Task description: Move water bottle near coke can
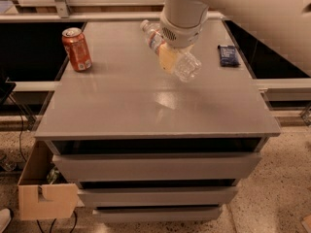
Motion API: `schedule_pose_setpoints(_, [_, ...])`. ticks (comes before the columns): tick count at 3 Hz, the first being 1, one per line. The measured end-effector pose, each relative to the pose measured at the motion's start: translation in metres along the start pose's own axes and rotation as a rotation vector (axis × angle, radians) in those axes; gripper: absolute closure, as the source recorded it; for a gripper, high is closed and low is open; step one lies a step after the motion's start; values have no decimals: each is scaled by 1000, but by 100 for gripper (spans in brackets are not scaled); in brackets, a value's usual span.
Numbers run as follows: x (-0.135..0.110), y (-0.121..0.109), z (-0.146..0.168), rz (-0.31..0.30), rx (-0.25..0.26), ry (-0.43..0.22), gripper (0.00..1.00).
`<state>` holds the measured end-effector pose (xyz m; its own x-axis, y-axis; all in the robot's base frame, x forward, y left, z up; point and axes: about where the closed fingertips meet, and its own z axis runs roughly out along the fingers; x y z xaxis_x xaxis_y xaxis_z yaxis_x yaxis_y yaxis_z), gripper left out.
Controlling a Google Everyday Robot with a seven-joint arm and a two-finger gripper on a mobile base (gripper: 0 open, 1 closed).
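Gripper (169, 57) clamps the tilted water bottle (187, 67), apparently clear of the bench (146, 113); coke can (77, 49) upright, well apart at left.

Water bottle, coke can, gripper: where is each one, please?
water bottle (187, 68): camera view, clear bottom end.
coke can (77, 53): camera view, red side.
gripper (169, 58): camera view, between fingertips, clamped on the water bottle's middle.

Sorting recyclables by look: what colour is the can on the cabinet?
Orange-red coke can, silver top, camera view; the pincer, right of it, grips the water bottle.
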<state>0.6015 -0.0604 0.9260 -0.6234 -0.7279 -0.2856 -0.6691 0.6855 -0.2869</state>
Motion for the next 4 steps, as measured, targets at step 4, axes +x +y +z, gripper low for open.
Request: schedule_pose_setpoints(4, [-65,15,-10,-340,138,-144,100])
